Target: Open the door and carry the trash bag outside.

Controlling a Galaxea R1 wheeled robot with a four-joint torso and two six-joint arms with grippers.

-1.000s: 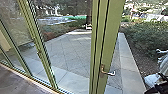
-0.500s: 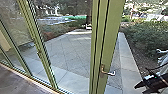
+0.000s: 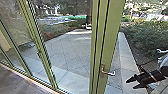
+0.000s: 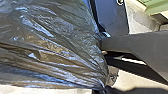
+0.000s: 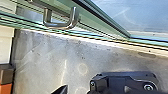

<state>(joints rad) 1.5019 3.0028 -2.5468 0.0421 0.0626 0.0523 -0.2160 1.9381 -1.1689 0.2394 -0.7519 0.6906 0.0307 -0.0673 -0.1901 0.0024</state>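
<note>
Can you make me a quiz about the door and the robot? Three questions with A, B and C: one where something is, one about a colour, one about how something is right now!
1. Where is the door handle?
A) Lying on the paving
B) On the door frame
C) In the bushes

2. What colour is the door frame?
A) Green
B) Red
C) Purple

3. How are the fingers of the robot's right gripper?
A) Pressed together
B) Wrapped around the door handle
C) Spread apart

Right letters:
1 B: the head view shows it fixed to the upright part.
2 A: its wide upright part is green.
3 C: you can see a gap between the two tips.
</note>
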